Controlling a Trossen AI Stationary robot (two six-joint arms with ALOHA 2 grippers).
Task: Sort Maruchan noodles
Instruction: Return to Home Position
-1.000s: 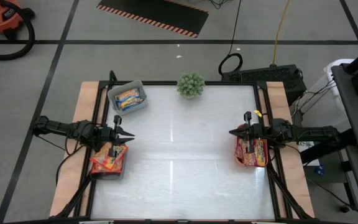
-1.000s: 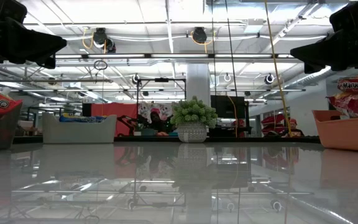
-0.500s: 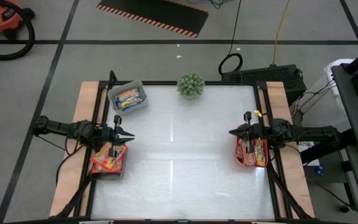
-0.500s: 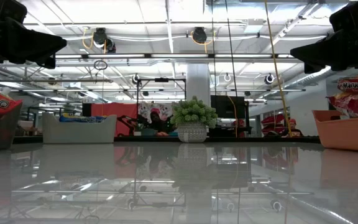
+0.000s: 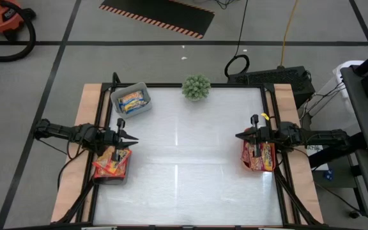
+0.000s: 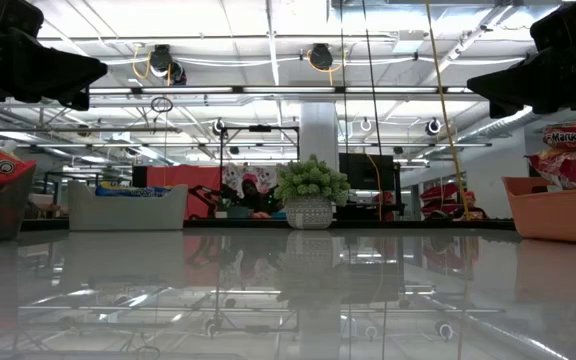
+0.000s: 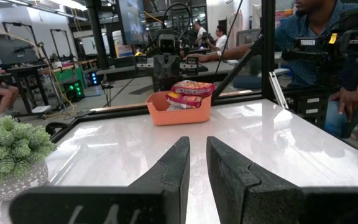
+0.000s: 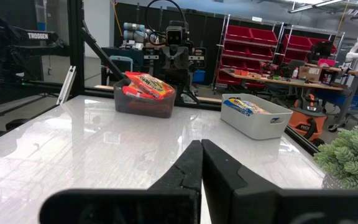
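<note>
- left gripper [image 5: 133, 138]: raised above the table's [image 5: 184, 172] left edge, pointing inward over the far end of the dark bin [image 8: 145, 106]; its fingers [image 7: 173, 168] are drawn close, with only a narrow slit between them; nothing is held
- dark bin: at the left edge, toward the front; red Maruchan noodles [image 5: 109, 167] are heaped in it, rising above the rim
- grey bin [image 5: 147, 105]: at the far left corner, set at an angle; yellow-orange packets [image 5: 131, 99] with blue lie inside
- potted plant [image 5: 196, 87]: at the middle of the far edge; apart from every bin
- table middle: bare and glossy; no packet lies loose on it
- right gripper [image 5: 240, 135]: raised above the right edge, pointing inward, facing the left gripper across the table; its fingers [image 8: 188, 171] are all but pressed together; it carries nothing
- orange bin [image 7: 178, 116]: at the right edge beneath the right arm; red packets [image 7: 191, 89] are piled in it, the topmost showing over the rim
</note>
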